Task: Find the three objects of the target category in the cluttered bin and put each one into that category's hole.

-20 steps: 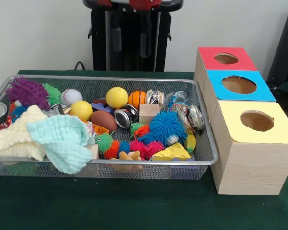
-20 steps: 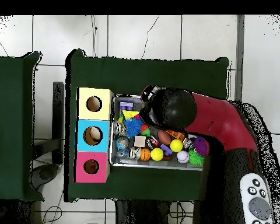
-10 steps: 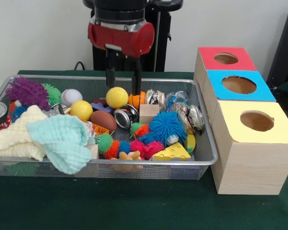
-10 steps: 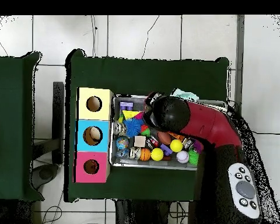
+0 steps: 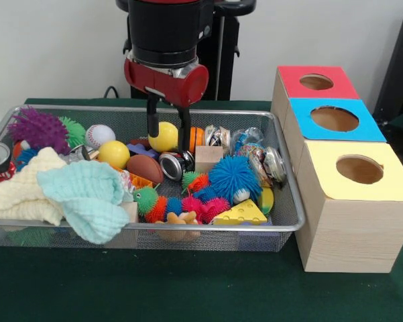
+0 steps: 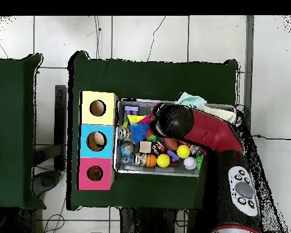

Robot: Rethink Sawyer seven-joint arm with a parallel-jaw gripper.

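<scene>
The wire mesh bin [image 5: 188, 227] is crowded with toys, and it also shows in the overhead view [image 6: 116, 136]. My gripper [image 5: 167, 142] is above its near middle part. It is open, with a yellow ball [image 5: 164, 136] well behind the fingers. An orange basketball [image 5: 196, 137] sits just right of the yellow ball. A second yellow ball [image 5: 114, 154], a brown football [image 5: 145, 168] and a baseball [image 5: 99, 135] lie nearby. In the overhead view the arm [image 6: 190, 124] hides the gripper.
Three wooden boxes stand right of the bin, each with a hole on top: red [image 5: 315, 82], blue [image 5: 335, 119], yellow [image 5: 359, 170]. Cream and mint cloths [image 5: 87, 194] hang over the bin's near left rim. A blue spiky ball [image 5: 233, 178] and a cheese wedge [image 5: 241, 213] lie near the front.
The arm has come down into the front view from above. The gripper has lowered toward the bin, its fingers still above the toys.
</scene>
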